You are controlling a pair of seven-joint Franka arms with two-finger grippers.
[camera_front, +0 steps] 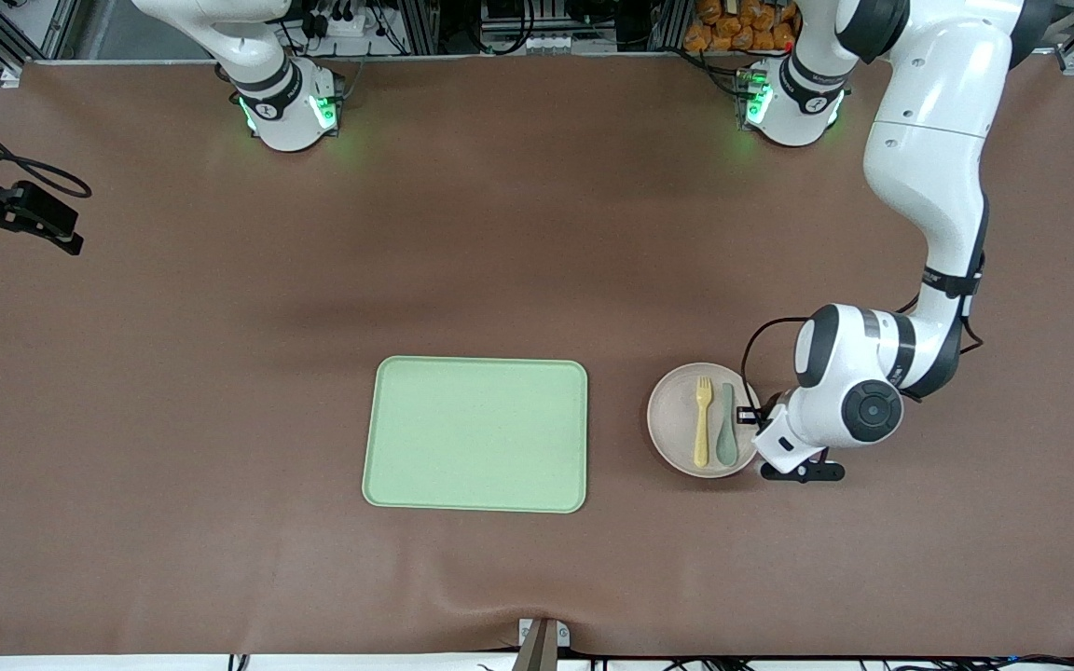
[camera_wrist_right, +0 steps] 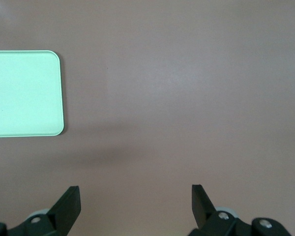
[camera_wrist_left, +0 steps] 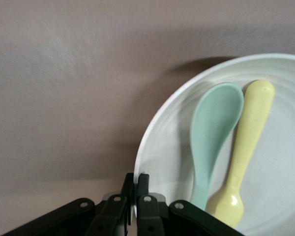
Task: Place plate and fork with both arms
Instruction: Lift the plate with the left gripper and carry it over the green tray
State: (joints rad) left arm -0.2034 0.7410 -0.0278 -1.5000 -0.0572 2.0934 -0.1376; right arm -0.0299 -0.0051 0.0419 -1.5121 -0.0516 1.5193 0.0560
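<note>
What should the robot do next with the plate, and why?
Probably lift the plate a little and carry it toward the green tray. The left hand is shut on the plate's rim, with the fork and spoon lying on it. The right hand waits open above the table.

You get even, bright overhead light on the worktop (camera_front: 537,233), with soft shadows and no glare. In the left wrist view the plate (camera_wrist_left: 157,147) looks washed out and slightly blurred.
</note>
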